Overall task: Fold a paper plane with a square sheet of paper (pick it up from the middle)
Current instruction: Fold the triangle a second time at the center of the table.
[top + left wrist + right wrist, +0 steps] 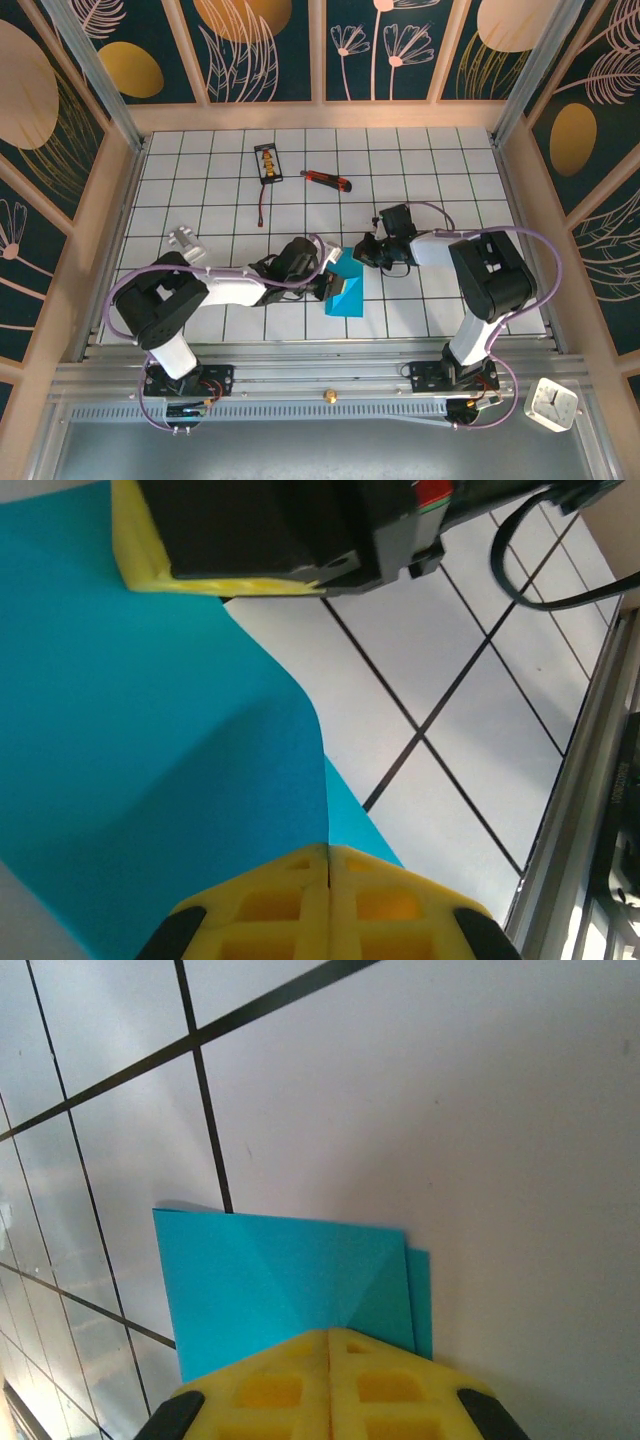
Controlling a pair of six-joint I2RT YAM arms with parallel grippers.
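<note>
Yellow jaws, both pairs shut tight, over creased cyan paper (347, 296) on white gridded bench (440, 160), floral-panelled walls (260, 50).

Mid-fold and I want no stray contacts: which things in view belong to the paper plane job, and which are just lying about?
Job: partly folded cyan paper sheet; left gripper, shut on it; right gripper, shut at its edge.
Lying about: red-and-black utility knife; black pack with orange label and red lead; small white clock.
</note>
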